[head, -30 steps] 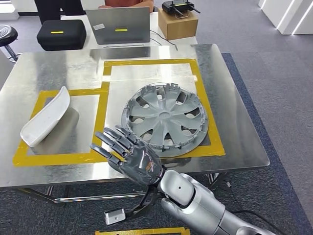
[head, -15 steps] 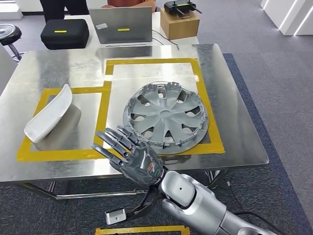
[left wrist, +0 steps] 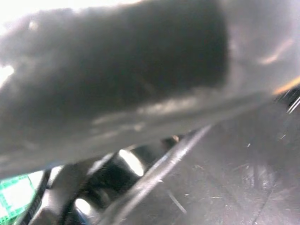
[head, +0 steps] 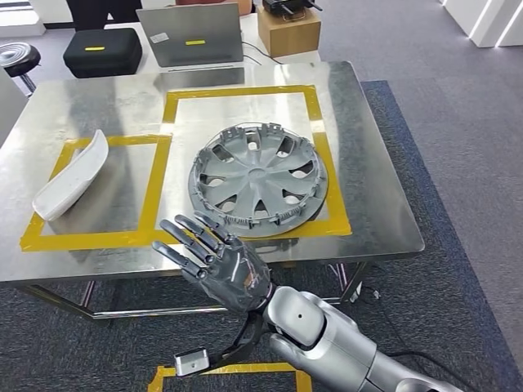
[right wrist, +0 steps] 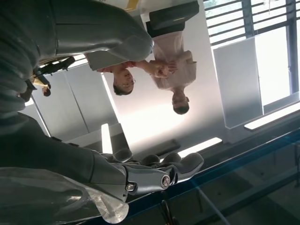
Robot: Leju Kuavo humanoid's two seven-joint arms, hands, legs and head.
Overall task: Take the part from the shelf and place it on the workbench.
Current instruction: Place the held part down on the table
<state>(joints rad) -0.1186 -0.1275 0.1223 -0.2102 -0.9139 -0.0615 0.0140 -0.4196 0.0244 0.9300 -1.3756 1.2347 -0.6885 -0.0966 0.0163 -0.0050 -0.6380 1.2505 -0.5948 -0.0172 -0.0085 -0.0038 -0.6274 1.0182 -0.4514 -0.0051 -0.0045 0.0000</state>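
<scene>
The hubcap [head: 257, 180] lies flat inside the taped square [head: 318, 114] on the workbench [head: 382, 196], so the placing looks done and the step in hand is drawing clear. The right hand [head: 216, 260] hovers with fingers spread, holding nothing, at the bench's near edge, at 7 o'clock from the hubcap and apart from it. The left hand's state I cannot tell: its wrist view is a dark blur. A white part [head: 71, 177] sits at 9 o'clock, well apart. Next move, I judge, calls for pulling the arm back toward 6 o'clock, where open floor lies; the bench edge is just under the fingers.
</scene>
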